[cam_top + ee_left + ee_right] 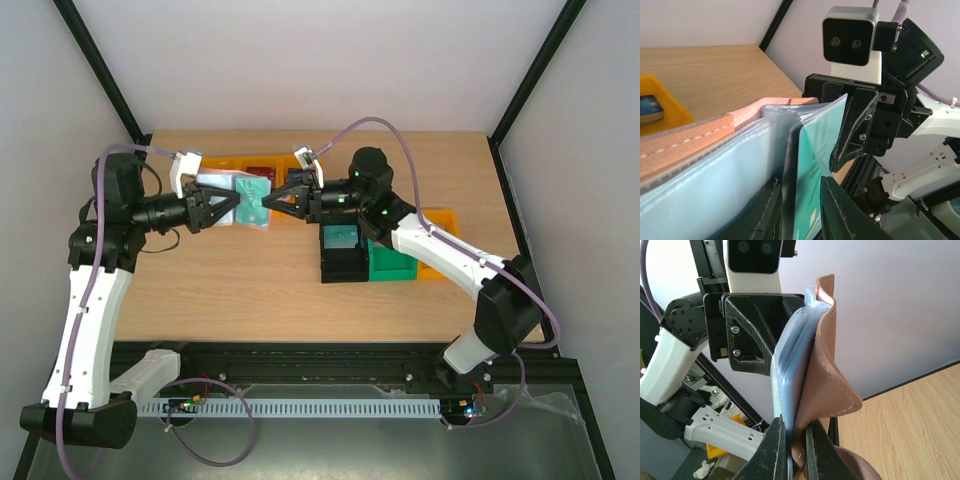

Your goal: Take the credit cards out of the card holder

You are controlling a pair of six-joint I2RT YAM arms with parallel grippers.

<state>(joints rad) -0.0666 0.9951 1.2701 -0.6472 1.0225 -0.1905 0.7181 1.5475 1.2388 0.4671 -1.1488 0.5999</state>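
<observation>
Reaching toward the middle, the left gripper (800, 212) has its jaws a little apart, and the teal card (810, 165) sits loose between them. That card looks tucked into the card holder (700, 137), which hangs in the air above the table (250, 290). Past it, the right gripper (795, 432) is shut tight on the holder's brown flap and blue sleeves. So the job looks barely begun: no card is fully out, and other cards can be seen in the bins. Far back sits an orange bin (660, 100).
</observation>
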